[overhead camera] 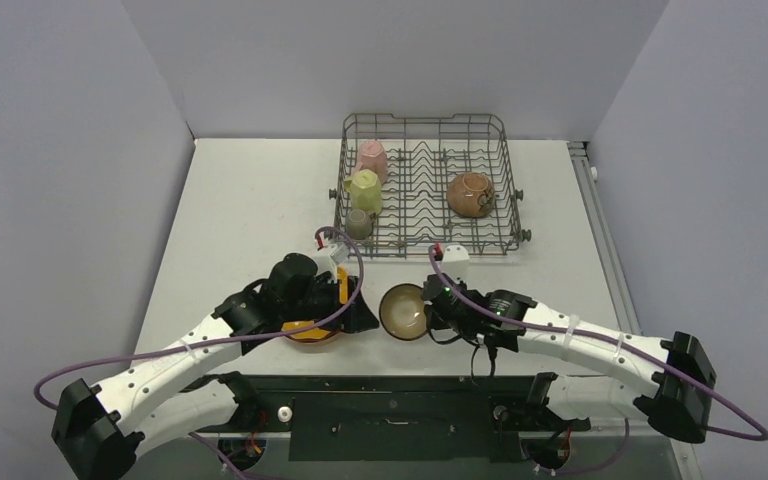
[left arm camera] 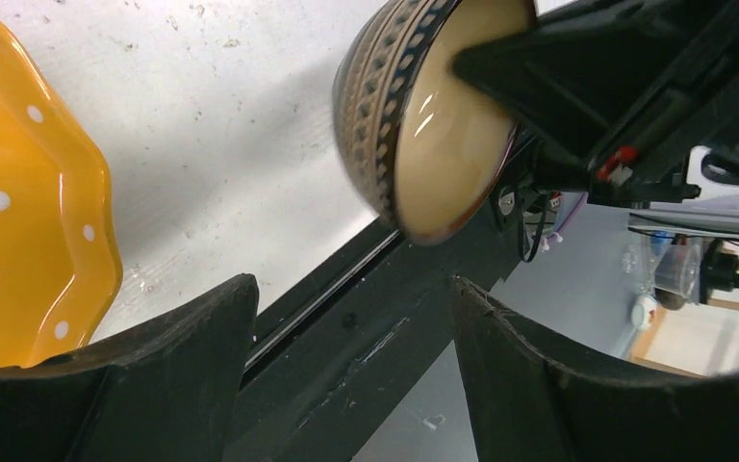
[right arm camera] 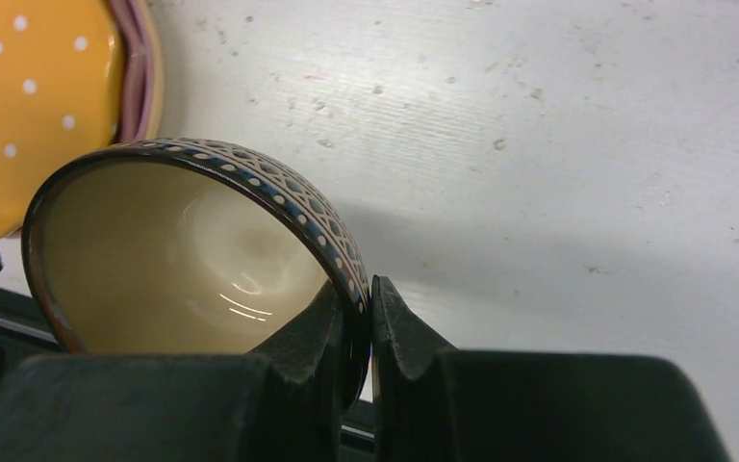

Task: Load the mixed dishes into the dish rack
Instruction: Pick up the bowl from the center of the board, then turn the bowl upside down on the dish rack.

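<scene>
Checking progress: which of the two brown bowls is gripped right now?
The brown bowl in front of the dish rack, rim pinched in the right gripper; the other bowl sits inside it.

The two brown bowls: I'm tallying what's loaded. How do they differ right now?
The racked bowl lies in the right half of the rack; the held bowl is outside it, on the near side. The racked bowl is free; the held bowl is pinched at its rim by the right fingers. The racked bowl shows mostly brown outside; the held bowl is tilted up, tan inside showing. Both are brown outside.
</scene>
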You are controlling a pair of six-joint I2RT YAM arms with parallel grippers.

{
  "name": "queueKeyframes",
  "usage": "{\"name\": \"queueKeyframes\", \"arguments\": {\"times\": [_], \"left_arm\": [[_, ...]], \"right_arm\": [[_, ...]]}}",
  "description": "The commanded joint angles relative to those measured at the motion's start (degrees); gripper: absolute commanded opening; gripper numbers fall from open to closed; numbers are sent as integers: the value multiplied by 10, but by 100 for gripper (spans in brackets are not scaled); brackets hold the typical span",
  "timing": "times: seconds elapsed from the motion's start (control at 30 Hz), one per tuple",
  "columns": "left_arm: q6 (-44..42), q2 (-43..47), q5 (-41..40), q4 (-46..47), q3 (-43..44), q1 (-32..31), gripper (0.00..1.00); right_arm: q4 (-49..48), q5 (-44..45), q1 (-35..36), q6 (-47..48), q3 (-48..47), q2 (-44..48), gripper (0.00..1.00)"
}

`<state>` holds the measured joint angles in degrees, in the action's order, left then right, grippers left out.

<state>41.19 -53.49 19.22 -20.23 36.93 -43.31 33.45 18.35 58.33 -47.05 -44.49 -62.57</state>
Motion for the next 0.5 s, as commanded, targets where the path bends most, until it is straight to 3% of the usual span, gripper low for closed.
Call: {"name": "queueKeyframes", "arguments": {"times": [0.0, 0.33, 0.4, 0.47], "left_arm": [[-17, -2, -107, -42, 51, -39, 70], [-14, -17, -228, -92, 68, -110, 67], [-13, -17, -253, -101, 70, -118, 56], [-12, -17, -264, -102, 70, -122, 37]], "right_arm": [[-4, 57, 54, -19, -74, -37, 0], [10, 76, 126, -27, -131, -87, 0], [15, 78, 132, -29, -135, -88, 0], [18, 78, 135, -31, -135, -89, 0]]}}
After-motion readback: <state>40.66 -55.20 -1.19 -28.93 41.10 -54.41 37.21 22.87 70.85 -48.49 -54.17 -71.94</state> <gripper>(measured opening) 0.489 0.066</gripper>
